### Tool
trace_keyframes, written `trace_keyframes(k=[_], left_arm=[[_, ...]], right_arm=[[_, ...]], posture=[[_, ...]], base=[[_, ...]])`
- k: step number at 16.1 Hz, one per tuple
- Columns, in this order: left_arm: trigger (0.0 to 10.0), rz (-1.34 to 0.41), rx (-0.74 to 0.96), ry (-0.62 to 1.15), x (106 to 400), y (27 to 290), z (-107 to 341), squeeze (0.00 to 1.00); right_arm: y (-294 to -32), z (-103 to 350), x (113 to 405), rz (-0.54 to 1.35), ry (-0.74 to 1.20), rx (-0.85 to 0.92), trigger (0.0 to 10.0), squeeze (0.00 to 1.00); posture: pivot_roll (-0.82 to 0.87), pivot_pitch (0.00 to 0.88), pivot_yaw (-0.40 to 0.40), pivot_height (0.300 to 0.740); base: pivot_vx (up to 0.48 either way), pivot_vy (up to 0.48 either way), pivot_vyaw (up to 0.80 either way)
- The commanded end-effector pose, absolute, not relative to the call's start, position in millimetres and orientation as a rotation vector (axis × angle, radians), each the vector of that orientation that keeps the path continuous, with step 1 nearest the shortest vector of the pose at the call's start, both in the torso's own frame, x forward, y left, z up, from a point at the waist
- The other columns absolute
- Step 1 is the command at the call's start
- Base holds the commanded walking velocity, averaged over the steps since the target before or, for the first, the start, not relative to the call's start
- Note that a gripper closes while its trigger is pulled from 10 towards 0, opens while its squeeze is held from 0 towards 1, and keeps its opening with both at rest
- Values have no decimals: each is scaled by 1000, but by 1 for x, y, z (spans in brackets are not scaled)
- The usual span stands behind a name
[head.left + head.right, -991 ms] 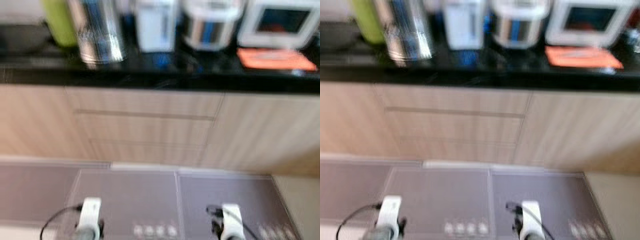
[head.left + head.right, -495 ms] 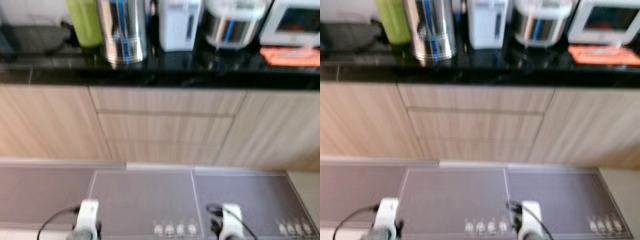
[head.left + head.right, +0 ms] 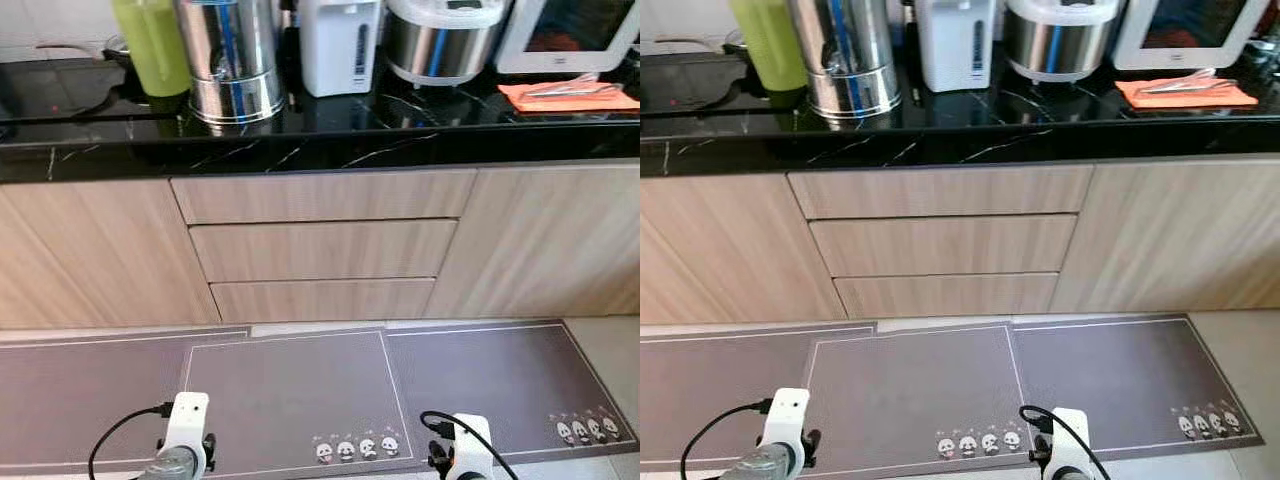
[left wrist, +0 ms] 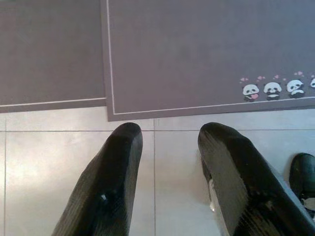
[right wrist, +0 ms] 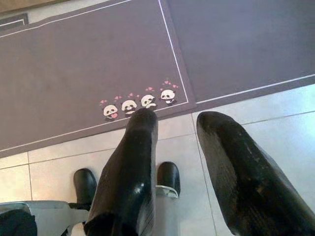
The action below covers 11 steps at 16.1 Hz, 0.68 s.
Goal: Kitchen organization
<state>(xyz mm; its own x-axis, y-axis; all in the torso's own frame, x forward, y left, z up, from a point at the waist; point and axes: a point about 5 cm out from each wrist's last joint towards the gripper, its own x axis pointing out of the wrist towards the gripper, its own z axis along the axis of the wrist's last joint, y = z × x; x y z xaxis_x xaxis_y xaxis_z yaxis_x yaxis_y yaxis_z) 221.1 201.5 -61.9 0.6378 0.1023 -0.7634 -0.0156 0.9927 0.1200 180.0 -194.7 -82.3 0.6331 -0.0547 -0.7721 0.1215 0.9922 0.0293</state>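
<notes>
Both arms hang low by the robot's sides. The left gripper [image 4: 167, 162] has its jaws apart with nothing between them, and they point down at the pale floor tiles [image 4: 49, 162]. The right gripper [image 5: 179, 162] is the same: jaws apart, holding nothing, over the tiles near the robot's own black feet [image 5: 169, 177].

Just past the jaws lies a grey mat [image 3: 290, 390] with little pandas [image 3: 357, 449] printed on it. Beyond the mat stand pale wood cabinets with three drawers [image 3: 322, 247], all pushed in, and a door on each side.

On top is the black tabletop [image 3: 330, 140], and that is where the kitchen things are, far from both grippers. From left to right I see a green bottle [image 3: 154, 45], a shiny steel urn [image 3: 232, 55], a white water boiler [image 3: 340, 45], a silver rice cooker [image 3: 445, 40] and a white oven [image 3: 575, 35]. At the far right an orange cloth [image 3: 570, 96] has some metal tools lying on it; I cannot tell what they are.

The task does not say which thing to tidy, and everything looks neat, so this could be tidying yet to come or tidying done. If there is more to do, I think the robot should stand close and square to the tabletop, keep both arms clear of the edge when lifting them, and take care near the tall urn, which could tip.
</notes>
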Motion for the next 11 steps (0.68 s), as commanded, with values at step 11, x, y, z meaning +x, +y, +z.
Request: trace_keyframes(k=[11], left_arm=[[10000, 68, 89, 927, 212, 198, -68, 0]], right_arm=[[-196, -82, 181, -98, 891, 74, 10000, 0]], posture=[[-37, 0, 10, 740]], base=[[0, 0, 0]])
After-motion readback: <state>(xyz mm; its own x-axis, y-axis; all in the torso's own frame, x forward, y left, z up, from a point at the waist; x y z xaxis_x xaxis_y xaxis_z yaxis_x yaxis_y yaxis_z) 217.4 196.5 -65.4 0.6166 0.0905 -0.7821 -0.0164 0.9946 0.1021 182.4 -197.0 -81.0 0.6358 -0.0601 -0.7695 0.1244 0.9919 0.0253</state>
